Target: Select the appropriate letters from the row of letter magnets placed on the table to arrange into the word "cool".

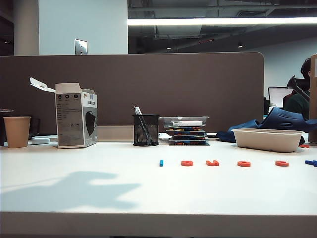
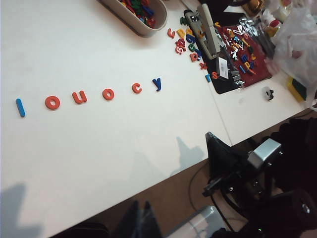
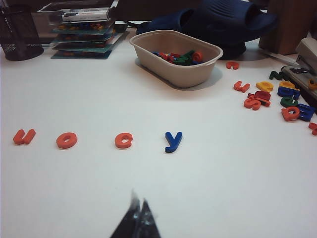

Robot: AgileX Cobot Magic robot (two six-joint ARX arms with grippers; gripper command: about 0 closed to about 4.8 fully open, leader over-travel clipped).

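The right hand (image 3: 137, 220) sits nearest the camera, low over the white bench (image 3: 223, 188), fingers pressed together, holding nothing. The left hand (image 2: 141, 218) hangs beyond the bench edge; only dark finger tips show, and they are closed together. The row of letter magnets (image 2: 86, 96) lies on the bench: blue l (image 2: 20, 107), orange o (image 2: 52, 102), u (image 2: 79, 97), o (image 2: 108, 94), c (image 2: 136, 88), then dark blue y (image 2: 157, 83). A beige tray (image 3: 176, 58) of spare letters stands behind.

row of letter magnets (image 1: 222, 163) on table (image 1: 99, 208); tray (image 1: 267, 139) behind row; cup (image 1: 17, 131) far left
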